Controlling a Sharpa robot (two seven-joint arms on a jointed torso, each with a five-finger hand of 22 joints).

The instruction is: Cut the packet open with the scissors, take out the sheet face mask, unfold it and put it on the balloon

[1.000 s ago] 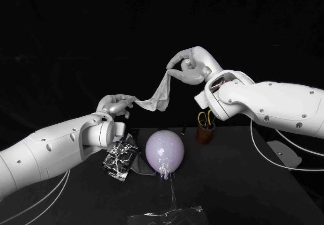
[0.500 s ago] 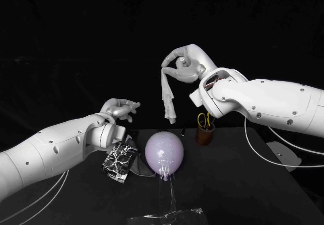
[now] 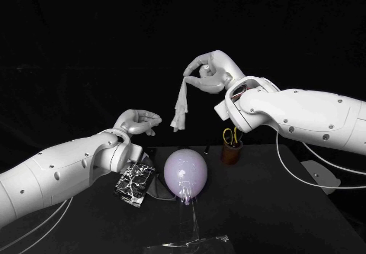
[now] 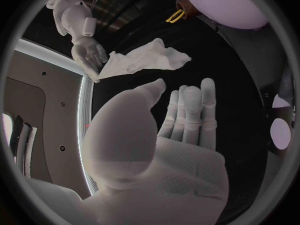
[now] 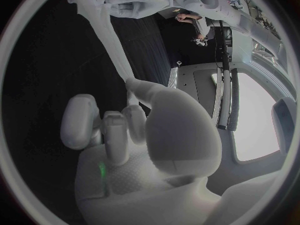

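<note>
- The left hand [image 3: 139, 121] is raised above the table [image 3: 290, 211] and grasps nothing. In the left wrist view its fingers [image 4: 190, 112] lie straight side by side with the thumb held off to one side. In the head view they look loosely curled.
- The packet [image 3: 136, 181] is dark with a white marbled pattern. It stands tilted on the table just beside the balloon, below the left wrist. Its upper edge is hidden behind the left forearm, so the cut end and anything inside cannot be made out.
- The sheet face mask [image 3: 181, 108] is out of the packet and hangs in the air as a narrow, crumpled strip, not spread flat. Its lower end is free, above the balloon and apart from it. It is near the left hand but not touching it.
- The balloon [image 3: 186, 173] is pale lilac and stands on end with its knot downward. It sits on a thin clear stem [image 3: 192, 217] that rises from a clear base [image 3: 191, 244] at the near edge of the table. Both are see-through and hard to trace.
- The right hand [image 3: 207, 71] is the highest thing in the head view. It pinches the top end of the mask between thumb and fingertips, with its other fingers curved above.
- A brown cup [image 3: 231, 152] stands on the table behind and to the right of the balloon. It holds the scissors [image 3: 229, 135]. Their yellow handles rise out of it just under the right arm, and their blades are hidden inside the cup.
</note>
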